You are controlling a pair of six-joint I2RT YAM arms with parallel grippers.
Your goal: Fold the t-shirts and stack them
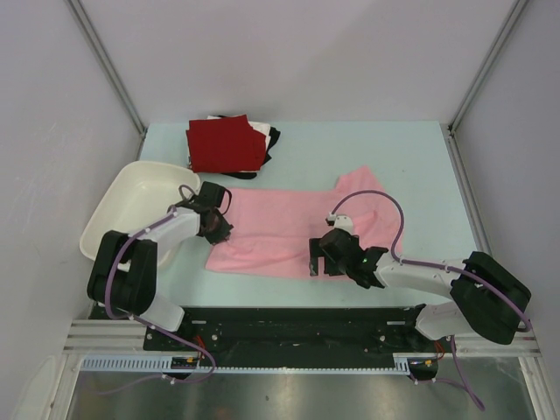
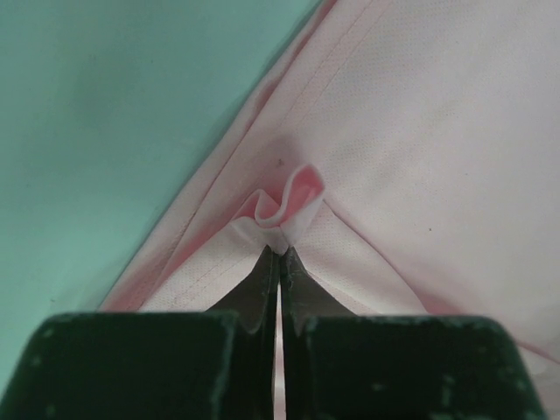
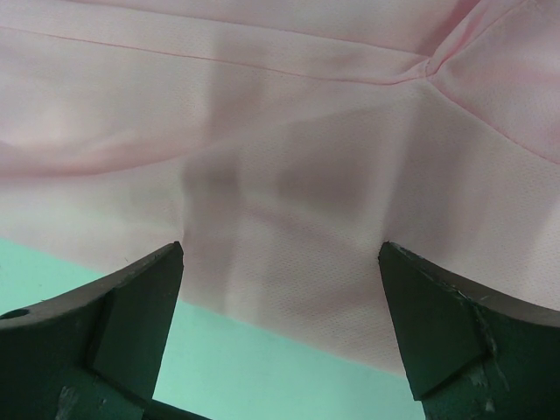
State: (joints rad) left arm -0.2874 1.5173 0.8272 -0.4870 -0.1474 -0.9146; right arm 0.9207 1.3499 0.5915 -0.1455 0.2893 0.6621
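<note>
At the near side of the table, the right fingers are hanging spread apart over the near hem of the light pink t-shirt, gripping nothing. The shirt is lying flat mid-table. The left fingers are pinching a small fold at its left edge. A white tub is sitting farther left. At the back, a dark red t-shirt is topping a folded stack.
</note>
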